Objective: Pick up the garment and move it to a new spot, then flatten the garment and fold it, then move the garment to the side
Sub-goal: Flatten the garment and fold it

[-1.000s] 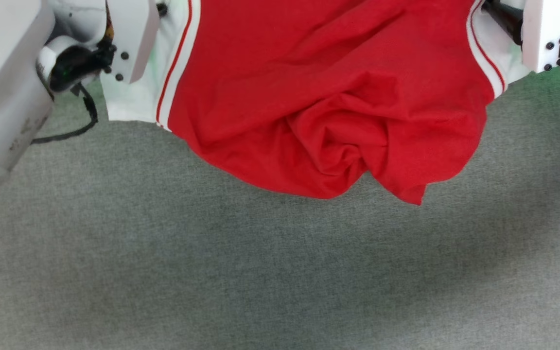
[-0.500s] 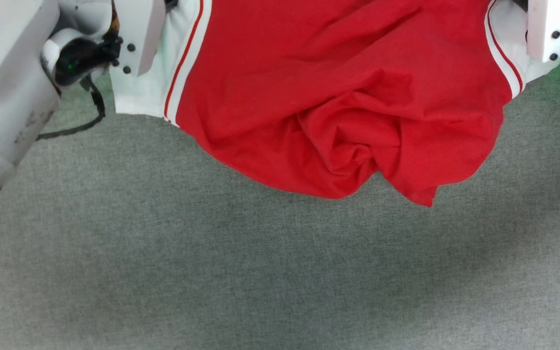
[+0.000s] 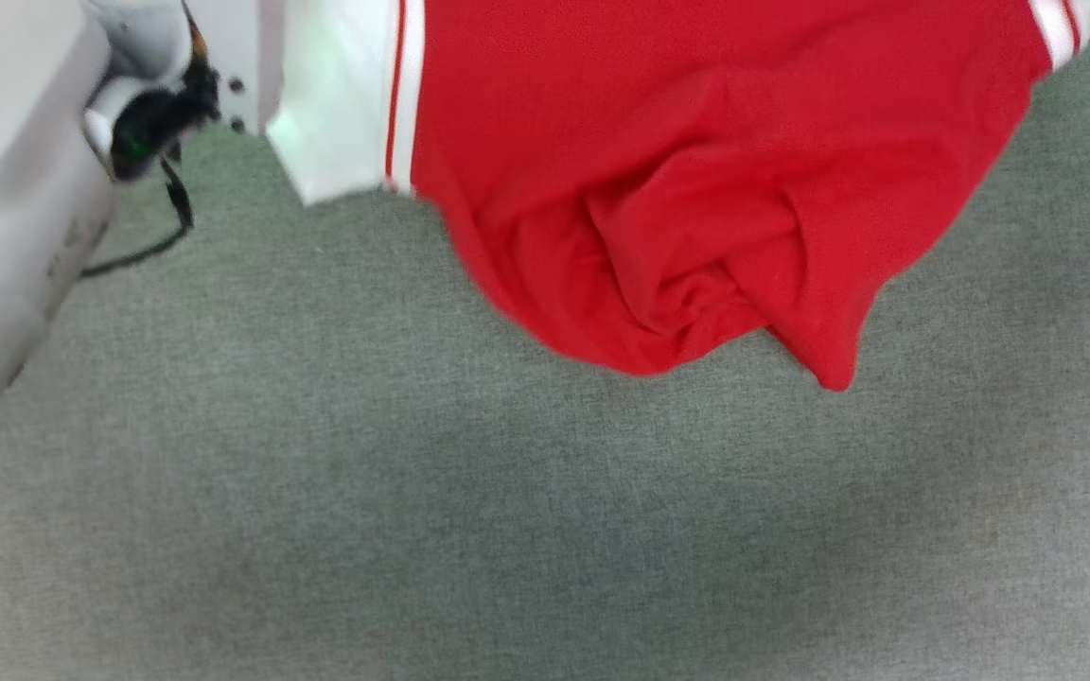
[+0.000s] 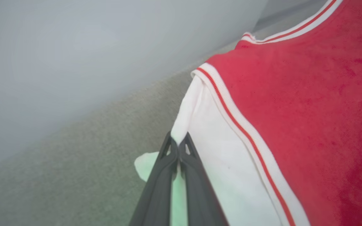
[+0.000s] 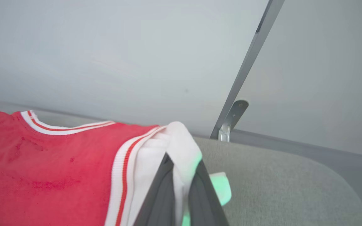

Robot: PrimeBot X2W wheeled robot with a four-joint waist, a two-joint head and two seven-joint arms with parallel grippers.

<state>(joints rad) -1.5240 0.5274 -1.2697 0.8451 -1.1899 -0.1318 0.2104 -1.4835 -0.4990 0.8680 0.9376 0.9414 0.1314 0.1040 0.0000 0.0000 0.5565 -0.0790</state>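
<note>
Red garment [image 3: 696, 142] cut off in head view; left hand [image 4: 178, 142], right hand [image 5: 182, 163] pinch it.

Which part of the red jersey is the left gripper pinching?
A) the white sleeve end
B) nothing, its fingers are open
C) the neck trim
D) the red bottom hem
A: in the left wrist view the left gripper is shut on the white sleeve end of the red jersey.

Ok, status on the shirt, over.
Both shut: left hand on one white sleeve end, right hand on the other. Garment slung between them, middle bunched. Nothing seen in the way on the grey surface.
</note>
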